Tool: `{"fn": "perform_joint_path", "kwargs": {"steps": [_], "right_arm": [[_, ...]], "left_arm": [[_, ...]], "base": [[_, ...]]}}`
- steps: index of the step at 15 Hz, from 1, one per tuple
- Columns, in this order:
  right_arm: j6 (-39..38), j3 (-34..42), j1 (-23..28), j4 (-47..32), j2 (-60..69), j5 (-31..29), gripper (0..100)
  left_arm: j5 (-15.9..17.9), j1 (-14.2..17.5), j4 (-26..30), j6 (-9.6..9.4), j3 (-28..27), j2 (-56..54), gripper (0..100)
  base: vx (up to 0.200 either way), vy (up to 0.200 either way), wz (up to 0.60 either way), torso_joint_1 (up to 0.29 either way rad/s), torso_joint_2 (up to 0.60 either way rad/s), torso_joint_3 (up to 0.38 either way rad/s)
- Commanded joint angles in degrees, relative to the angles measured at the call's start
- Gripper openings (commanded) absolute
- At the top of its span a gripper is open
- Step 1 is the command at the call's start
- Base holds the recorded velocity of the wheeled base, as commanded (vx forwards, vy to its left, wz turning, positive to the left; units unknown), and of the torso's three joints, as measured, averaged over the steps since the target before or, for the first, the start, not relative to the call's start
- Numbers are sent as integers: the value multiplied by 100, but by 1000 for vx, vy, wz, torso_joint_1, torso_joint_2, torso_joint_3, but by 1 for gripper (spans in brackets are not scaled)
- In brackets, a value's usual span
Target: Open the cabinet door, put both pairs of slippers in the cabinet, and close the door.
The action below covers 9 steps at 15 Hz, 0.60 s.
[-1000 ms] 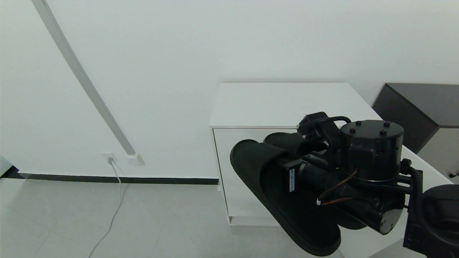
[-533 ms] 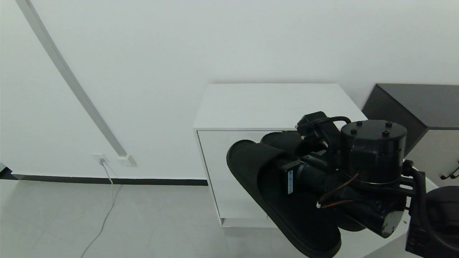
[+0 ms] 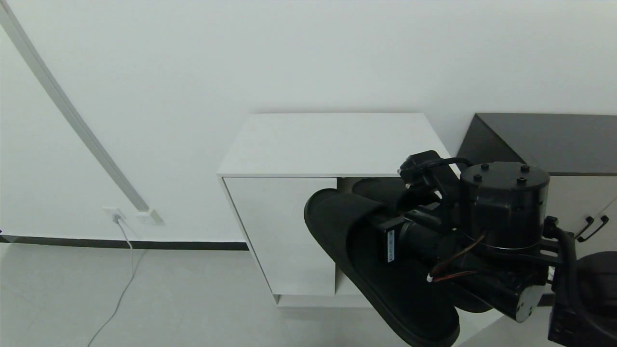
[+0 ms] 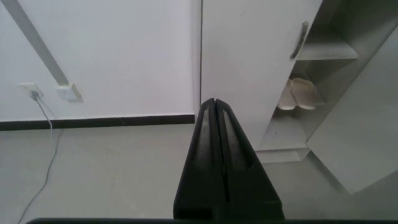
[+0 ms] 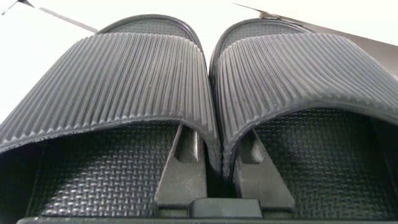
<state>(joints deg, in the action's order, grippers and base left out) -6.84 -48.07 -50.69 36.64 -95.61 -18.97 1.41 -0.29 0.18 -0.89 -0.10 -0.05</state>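
White cabinet (image 3: 328, 142) stands against the wall, flat top bare. Its left-hand door (image 3: 279, 231) is closed. The compartment beside it is open, with the open door (image 4: 364, 118) swung out toward the robot in the left wrist view. A dark grey cabinet (image 3: 544, 137) stands just beside the white one, on the robot's right. The pair of black slippers (image 3: 385, 279) is held up in the air in front of the white cabinet on the right arm, side by side, ribbed straps toward the cabinet, soles tilted. Right gripper (image 5: 216, 146) is clamped on the pair: one finger (image 5: 182, 163) lies inside each slipper under its strap, pinching the two adjoining inner sides together. Left gripper (image 4: 214, 109) is closed with its fingers pressed flat against each other and nothing between them; it hangs above the floor, pointing toward the cabinet's left front corner. A pale pair of slippers (image 4: 300, 93) sits on a shelf inside the open compartment, another shelf above it. A bar handle (image 4: 300, 40) is at the closed door's edge. A wall socket (image 3: 112, 212) has a cable (image 3: 123, 289) trailing down to the floor.
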Motion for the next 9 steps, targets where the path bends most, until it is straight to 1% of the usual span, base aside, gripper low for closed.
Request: {"fn": "perform_joint_path", "kwargs": {"steps": [1,3,9], "right_arm": [[-2,-10,-2,1,7,-2,0],[-2,-10,-2,1,16,-2,0],[-2,26,6,1,7,-2,0]], "left_arm": [[-1,3,-1,1,1,5,0],[-1,3,-1,1,1,5,0],[-1,3,-1,10,1,5,0]], "base": [[0,-200,0,7,2,-2],[0,-200,0,0,0,5],[0,0,0,0,0,0]]}}
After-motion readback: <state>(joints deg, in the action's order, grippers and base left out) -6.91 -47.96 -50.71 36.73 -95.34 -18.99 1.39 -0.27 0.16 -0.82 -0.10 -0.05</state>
